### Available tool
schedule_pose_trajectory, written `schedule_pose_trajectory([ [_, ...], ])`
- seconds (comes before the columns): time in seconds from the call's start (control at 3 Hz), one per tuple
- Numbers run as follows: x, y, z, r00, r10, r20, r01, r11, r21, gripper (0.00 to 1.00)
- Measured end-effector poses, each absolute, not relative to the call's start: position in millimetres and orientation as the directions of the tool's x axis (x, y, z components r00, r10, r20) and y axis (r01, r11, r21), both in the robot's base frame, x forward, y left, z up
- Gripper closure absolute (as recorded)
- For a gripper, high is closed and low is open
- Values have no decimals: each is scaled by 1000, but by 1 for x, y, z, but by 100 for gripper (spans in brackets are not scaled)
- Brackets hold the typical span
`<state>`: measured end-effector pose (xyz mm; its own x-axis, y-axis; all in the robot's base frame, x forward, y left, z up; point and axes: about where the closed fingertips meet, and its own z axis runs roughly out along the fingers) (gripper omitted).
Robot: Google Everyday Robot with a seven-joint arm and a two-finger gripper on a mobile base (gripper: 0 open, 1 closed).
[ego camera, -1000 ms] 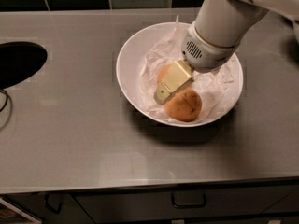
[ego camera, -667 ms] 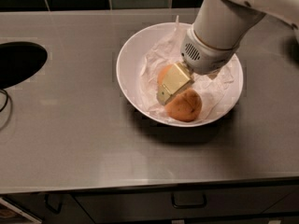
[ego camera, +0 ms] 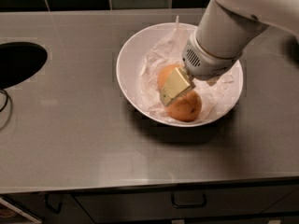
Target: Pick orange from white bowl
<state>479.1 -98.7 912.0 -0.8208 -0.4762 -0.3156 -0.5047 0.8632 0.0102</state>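
The white bowl [ego camera: 128, 73] stands on the steel counter, lined with crumpled white paper. Two oranges lie in it. The orange [ego camera: 165, 75], paler in colour, sits near the middle and is partly hidden behind a yellowish finger [ego camera: 175, 86]. A deeper-coloured orange with dark specks [ego camera: 185, 108] lies in front, at the near rim. My gripper [ego camera: 177, 84] reaches down into the bowl from the upper right, with its visible finger between the two fruits and touching or nearly touching both. The other finger is hidden under the white wrist.
A dark round opening [ego camera: 18, 63] is cut into the counter at the far left, with a cable at its edge. Dark tiles line the back wall. Drawers with handles [ego camera: 188, 202] run below the counter's front edge.
The finger has shifted slightly down and to the right inside the bowl. The paler orange now shows at its left side. The bowl and the front orange have not moved.
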Motion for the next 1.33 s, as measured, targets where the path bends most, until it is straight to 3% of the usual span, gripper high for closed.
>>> schedule_pose_trajectory([
  [1.33,486,-90,886,-819,-482,-312,-519,853,44,36],
])
